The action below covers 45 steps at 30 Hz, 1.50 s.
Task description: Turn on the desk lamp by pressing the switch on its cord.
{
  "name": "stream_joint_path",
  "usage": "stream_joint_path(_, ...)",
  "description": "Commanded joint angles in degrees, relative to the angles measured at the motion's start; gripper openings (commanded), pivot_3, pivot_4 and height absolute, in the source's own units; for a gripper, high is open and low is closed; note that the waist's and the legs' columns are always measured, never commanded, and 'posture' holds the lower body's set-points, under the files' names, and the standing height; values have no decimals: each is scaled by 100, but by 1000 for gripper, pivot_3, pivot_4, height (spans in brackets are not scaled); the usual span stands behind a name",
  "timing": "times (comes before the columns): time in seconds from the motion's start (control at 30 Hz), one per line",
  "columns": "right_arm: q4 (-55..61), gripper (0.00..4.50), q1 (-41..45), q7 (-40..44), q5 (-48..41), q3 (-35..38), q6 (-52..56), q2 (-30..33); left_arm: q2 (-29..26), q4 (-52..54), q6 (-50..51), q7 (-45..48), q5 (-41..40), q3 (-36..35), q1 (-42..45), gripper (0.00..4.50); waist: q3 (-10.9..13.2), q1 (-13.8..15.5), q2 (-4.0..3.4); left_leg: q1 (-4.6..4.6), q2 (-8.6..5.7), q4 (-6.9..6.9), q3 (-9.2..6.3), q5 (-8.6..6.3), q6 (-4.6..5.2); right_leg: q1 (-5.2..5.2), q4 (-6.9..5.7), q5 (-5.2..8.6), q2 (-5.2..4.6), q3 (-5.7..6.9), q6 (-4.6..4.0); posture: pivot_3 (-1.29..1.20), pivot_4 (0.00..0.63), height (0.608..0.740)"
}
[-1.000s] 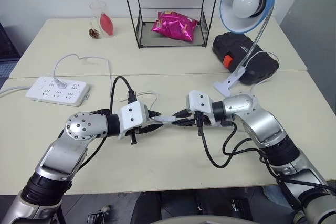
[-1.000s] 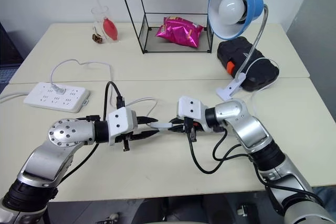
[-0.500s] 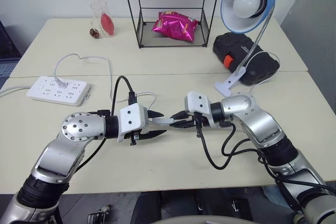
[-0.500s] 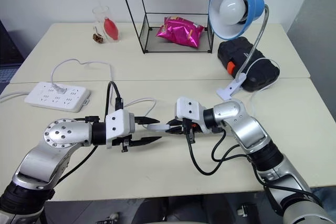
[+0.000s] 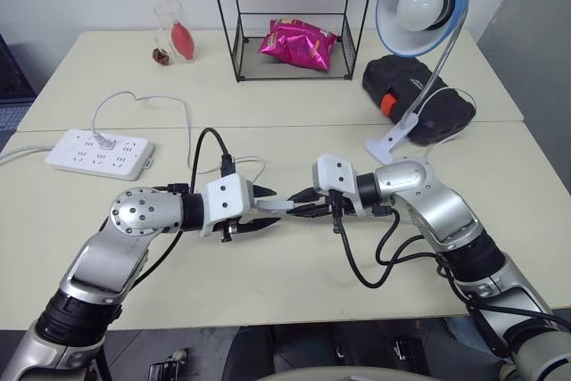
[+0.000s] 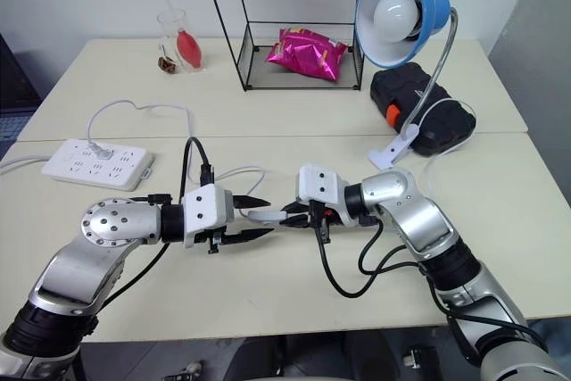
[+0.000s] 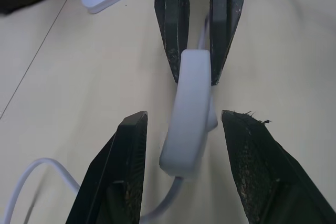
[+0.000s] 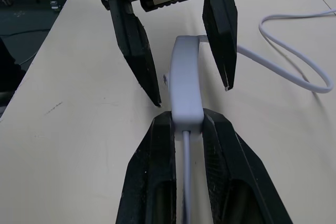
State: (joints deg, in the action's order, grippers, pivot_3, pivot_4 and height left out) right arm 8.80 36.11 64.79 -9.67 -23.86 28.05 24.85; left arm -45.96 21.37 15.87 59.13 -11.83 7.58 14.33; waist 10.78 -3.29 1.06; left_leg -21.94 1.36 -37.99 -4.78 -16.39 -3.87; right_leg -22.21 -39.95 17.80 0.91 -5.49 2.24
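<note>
Two cream tables (image 5: 294,144) stood pushed together before a white wall, and we worked over the near one. Our right gripper (image 8: 185,123) was clamped shut on one end of the switch (image 8: 185,81), holding the small white oblong just above the tabletop, with the cord (image 8: 186,171) running back between its fingers. Our left gripper (image 7: 181,121) faced it from the opposite side, its jaws partly open and standing to either side of the switch's free end, with a gap showing on each side and neither finger touching it. In the head views the switch (image 5: 278,205) sat between the two grippers, near the middle of the near table.

From the switch's free end the cord (image 5: 134,100) wound away to a white power strip (image 5: 98,153) on our left, where it was plugged in. At the right, the lamp (image 5: 419,4) stood on its white clip base beside a black case (image 5: 419,95), its blue shade raised on the gooseneck and facing us; the bulb did not look lit. On the far table stood a black wire frame (image 5: 290,15) with a pink snack bag (image 5: 297,45) inside, and a clear glass (image 5: 174,33) holding something red.
</note>
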Motion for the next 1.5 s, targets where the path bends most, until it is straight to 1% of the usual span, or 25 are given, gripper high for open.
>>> stream_joint_path(0.03,234,360,112,-1,-102,39,5,-17,1,23,-50,-38,66,-6,91,2289,0,0,0,0,0,0,0,0,0,0,0,0,0,0,0,0,150,740)
stream_joint_path(0.1,246,360,108,-7,-110,38,10,-13,8,21,-52,-32,87,-3,97,2289,0,0,0,0,1,0,-1,0,0,0,0,0,0,0,0,0,150,740)
stream_joint_path(0.2,247,360,111,-17,-122,34,11,-13,6,-12,-89,-26,153,17,121,1803,0,0,0,0,0,0,-1,0,0,0,0,0,0,0,0,0,150,740)
stream_joint_path(0.3,257,360,114,-24,-140,30,15,-3,31,-36,-96,-48,182,26,158,1108,0,0,0,0,0,0,-1,0,0,0,0,0,0,0,0,0,150,740)
stream_joint_path(0.33,263,360,114,-25,-147,29,19,1,48,-43,-89,-64,185,26,180,942,0,0,0,0,0,0,0,0,0,0,0,0,0,0,0,0,150,740)
stream_joint_path(0.4,263,360,120,-24,-156,25,20,4,62,-63,-81,-70,188,29,213,770,0,0,0,0,0,0,0,0,0,0,0,0,0,0,0,0,150,740)
stream_joint_path(0.57,248,360,141,1,-172,26,13,3,52,-71,-75,-55,180,23,228,634,0,0,0,0,0,0,-1,0,0,0,0,0,0,0,0,0,150,740)
stream_joint_path(0.93,256,360,170,56,-213,29,20,-11,93,58,-84,2,70,-7,205,617,0,0,0,0,0,0,-1,0,0,0,0,0,0,0,0,0,150,740)
stream_joint_path(0.97,255,360,168,59,-213,30,20,-12,83,64,-114,26,67,-8,205,1313,0,0,0,0,0,0,0,0,0,0,0,0,0,0,0,0,150,740)
stream_joint_path(1.0,256,360,167,62,-213,30,18,-11,77,71,-136,45,61,-12,203,1408,0,-1,0,0,0,0,-1,0,0,0,0,0,0,0,0,0,150,740)
stream_joint_path(1.1,255,360,160,72,-213,30,17,-14,37,66,-252,93,94,-14,179,2119,0,0,0,0,2,0,-1,0,0,0,-1,0,0,0,0,0,150,740)
stream_joint_path(1.23,225,360,154,81,-194,27,-7,-28,-45,58,-417,136,127,-54,83,2846,0,0,0,0,0,0,0,0,0,0,0,0,0,0,0,0,150,740)
stream_joint_path(1.3,182,360,162,80,-178,25,-34,-35,-89,119,-423,141,83,-123,12,2932,0,0,0,0,0,0,0,0,0,0,0,0,0,0,0,0,150,740)
stream_joint_path(1.5,-98,360,224,46,-91,39,-180,-81,-263,350,-425,135,-47,-461,-256,2932,0,-1,0,0,5,1,-1,0,0,-1,0,0,-1,0,0,0,150,740)
